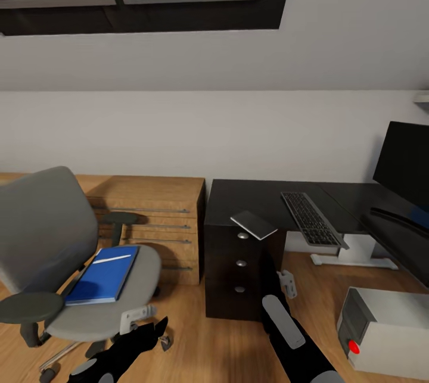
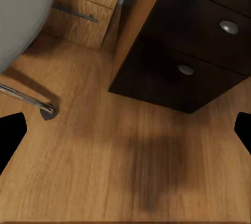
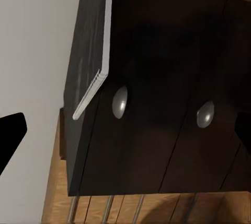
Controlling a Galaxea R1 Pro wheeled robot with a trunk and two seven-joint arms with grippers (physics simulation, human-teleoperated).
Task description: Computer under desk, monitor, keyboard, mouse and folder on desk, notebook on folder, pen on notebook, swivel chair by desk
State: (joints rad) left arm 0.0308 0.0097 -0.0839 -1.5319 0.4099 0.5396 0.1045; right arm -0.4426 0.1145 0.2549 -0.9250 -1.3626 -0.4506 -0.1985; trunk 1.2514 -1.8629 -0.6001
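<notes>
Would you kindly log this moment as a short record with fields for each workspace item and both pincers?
folder: blue folder flat on the swivel chair seat
notebook: grey notebook on the desk corner, overhanging the drawer unit
keyboard: keyboard on the desk, beside the monitor
computer: computer on the floor
left pincer: left pincer open, low by the chair
right pincer: right pincer open, facing the drawers

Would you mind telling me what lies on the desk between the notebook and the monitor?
In the head view, the keyboard lies on the desk between the notebook and the monitor.
</notes>
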